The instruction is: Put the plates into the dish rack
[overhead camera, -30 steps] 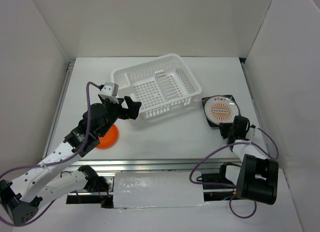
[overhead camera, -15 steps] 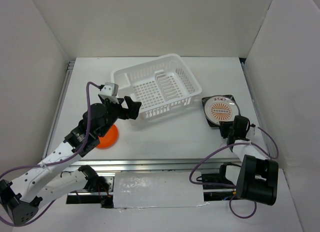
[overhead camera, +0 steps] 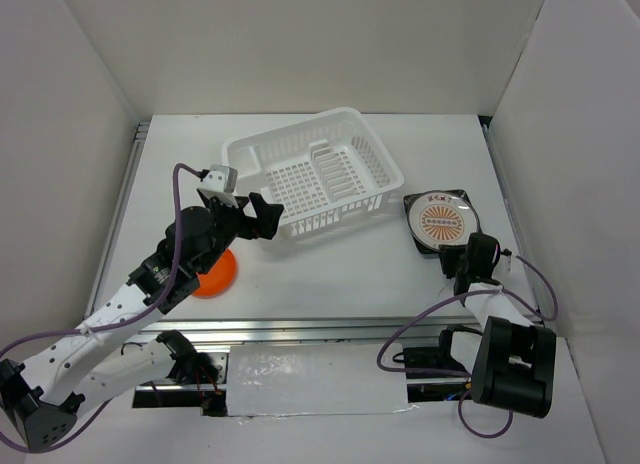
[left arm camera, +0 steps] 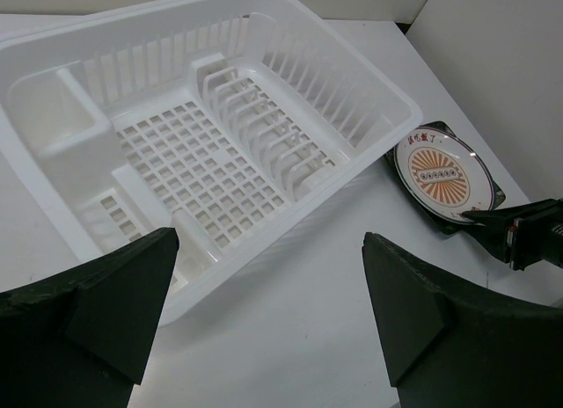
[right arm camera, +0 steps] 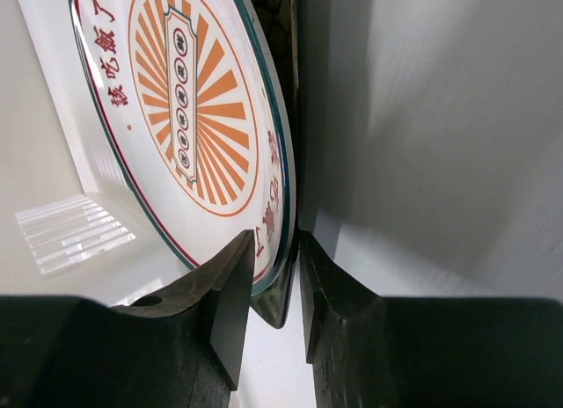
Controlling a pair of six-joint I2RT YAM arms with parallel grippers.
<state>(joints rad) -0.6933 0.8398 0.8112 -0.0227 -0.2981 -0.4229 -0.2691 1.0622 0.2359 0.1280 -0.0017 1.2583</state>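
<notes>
The white dish rack (overhead camera: 372,152) stands at mid-table and fills the left wrist view (left arm camera: 352,69). The white sunburst plate (overhead camera: 441,221) lies on the dark square plate (overhead camera: 414,204) at the right. My right gripper (overhead camera: 466,252) is at their near edge. In the right wrist view (right arm camera: 276,267) it is part open around the rims of both, with the white plate (right arm camera: 185,100) against one finger and the dark plate (right arm camera: 288,276) against the other. The orange plate (overhead camera: 222,275) lies partly under my left arm. My left gripper (overhead camera: 258,216) is open and empty, hovering by the rack's near-left corner (left arm camera: 268,250).
White walls enclose the table on the left, back and right. The right wall is close behind the stacked plates (right arm camera: 440,118). The rack has a ribbed divider section (left arm camera: 264,127) and a cutlery pocket (left arm camera: 53,118). Purple cables trail from both arms.
The right arm's lower links have shifted slightly. Both grippers and all the plates are where they were.
</notes>
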